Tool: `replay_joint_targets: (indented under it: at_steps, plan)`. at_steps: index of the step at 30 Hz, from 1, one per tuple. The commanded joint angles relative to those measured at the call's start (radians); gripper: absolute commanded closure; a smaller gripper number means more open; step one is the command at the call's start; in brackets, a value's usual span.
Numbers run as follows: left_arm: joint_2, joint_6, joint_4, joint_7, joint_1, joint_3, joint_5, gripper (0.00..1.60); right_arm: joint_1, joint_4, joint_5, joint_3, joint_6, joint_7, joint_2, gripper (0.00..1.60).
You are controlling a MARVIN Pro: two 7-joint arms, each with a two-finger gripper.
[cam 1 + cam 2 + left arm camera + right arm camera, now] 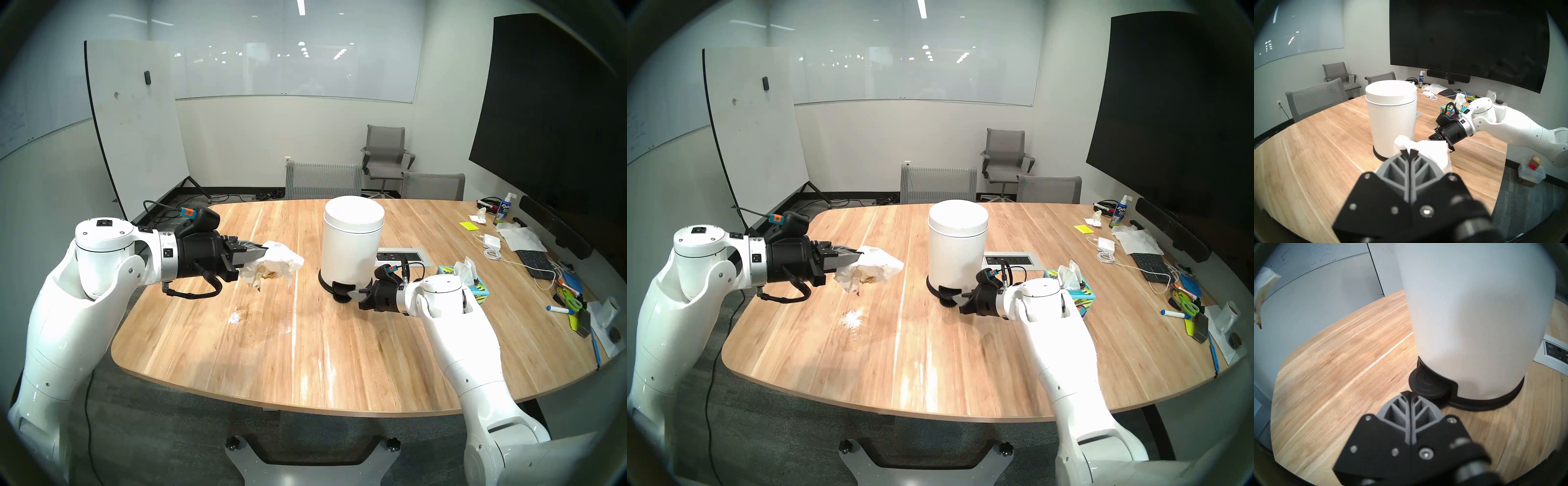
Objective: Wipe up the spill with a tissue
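My left gripper (263,257) pinches the crumpled, brown-stained white tissue (276,268) above the wooden table (339,356); limp and light, it needs that bunched-edge grip. Right gripper (1411,394), closed empty, nears the bin's black pedal (1429,385).

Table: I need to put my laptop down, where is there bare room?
The table's near edge, between both arms, is bare, and so is the far left corner behind the tissue. Avoid the smear. The right edge, beyond the tissue box, is cluttered.

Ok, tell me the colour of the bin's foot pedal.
Black pedal, clearest in the right wrist view.
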State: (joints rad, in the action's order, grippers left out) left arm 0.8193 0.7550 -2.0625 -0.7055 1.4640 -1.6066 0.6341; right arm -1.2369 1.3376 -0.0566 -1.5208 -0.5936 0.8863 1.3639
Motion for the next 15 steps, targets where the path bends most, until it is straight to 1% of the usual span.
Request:
replay_joint_targets:
  at_steps: [1,10,15]
  plan:
    - [-0.002,0.002,-0.022,-0.002,0.001,-0.019,0.007,1.6,0.021,0.001,0.008,-0.002,0.022,0.01,0.004,1.6]
    - [-0.002,0.004,-0.024,-0.002,0.002,-0.022,0.01,1.6,0.03,-0.012,0.003,-0.004,0.029,0.015,0.007,1.6]
    - [-0.001,0.005,-0.024,-0.001,0.0,-0.023,0.011,1.6,0.048,-0.038,0.0,-0.003,0.04,0.016,0.013,1.6]
